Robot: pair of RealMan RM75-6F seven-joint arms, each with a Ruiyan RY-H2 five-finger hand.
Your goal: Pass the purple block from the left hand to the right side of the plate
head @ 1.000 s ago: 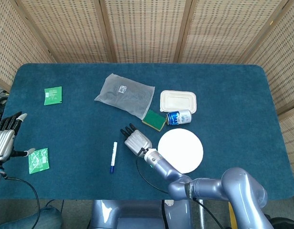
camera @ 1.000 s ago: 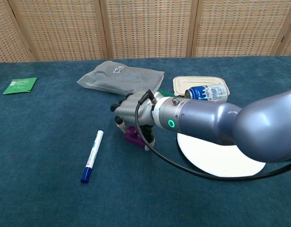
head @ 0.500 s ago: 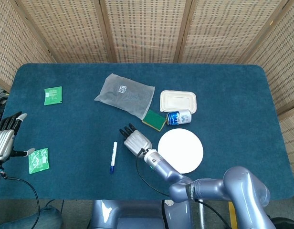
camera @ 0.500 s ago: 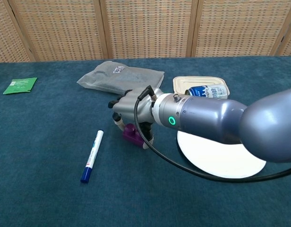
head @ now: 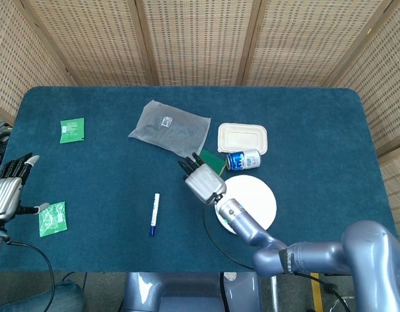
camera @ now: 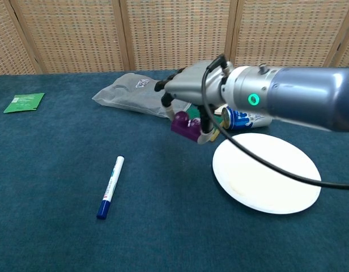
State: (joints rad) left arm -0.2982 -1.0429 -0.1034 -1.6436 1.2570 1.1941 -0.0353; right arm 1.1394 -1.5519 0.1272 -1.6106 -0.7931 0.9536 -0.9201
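Change: purple block (camera: 186,126) had been lifted off the surface (camera: 61,238) toward the plate (camera: 267,180).
Grasp: block was clasped under the right hand (camera: 188,90); left hand (head: 6,192) was splayed, empty.
Bearing: plate's right side lay beyond.

Hands: we count two — the left hand (head: 6,195) and the right hand (head: 203,182)
Purple block (camera: 186,126): one
Plate (head: 253,203): one
Green packets: two — one (head: 72,129) far back, one (head: 52,218) nearer
Marker pen (head: 153,214): one
Clear bag (head: 169,129): one
Can (head: 243,159): one
Lidded tray (head: 243,138): one
Green sponge (head: 212,160): one
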